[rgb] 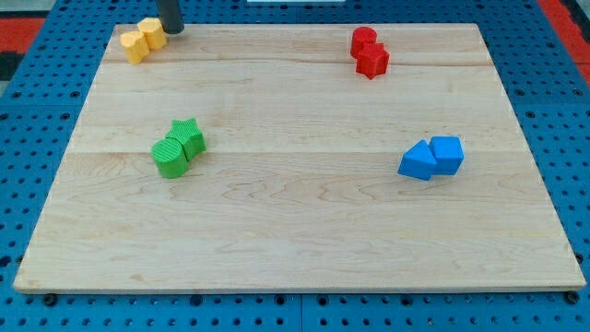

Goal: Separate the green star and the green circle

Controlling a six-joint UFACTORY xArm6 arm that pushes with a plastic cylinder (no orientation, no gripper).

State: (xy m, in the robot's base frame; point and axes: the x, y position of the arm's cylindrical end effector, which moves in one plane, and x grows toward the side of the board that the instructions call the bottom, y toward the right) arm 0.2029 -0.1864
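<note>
Two touching greens, green star (189, 135) and green circle (170, 156), apparently well below-right of my tip (171, 30).

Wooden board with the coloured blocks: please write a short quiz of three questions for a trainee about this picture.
1. True or false: the green star and the green circle touch each other.
2. Which blocks are nearest to my tip? A) the two red blocks B) the two yellow blocks C) the two blue blocks
3. Fill in: the green circle lies toward the view's ____ and left of the green star.

Key:
1. True; no gap shows between them.
2. B; my tip stands just right of the yellow pair, at the view's top left.
3. bottom
</note>
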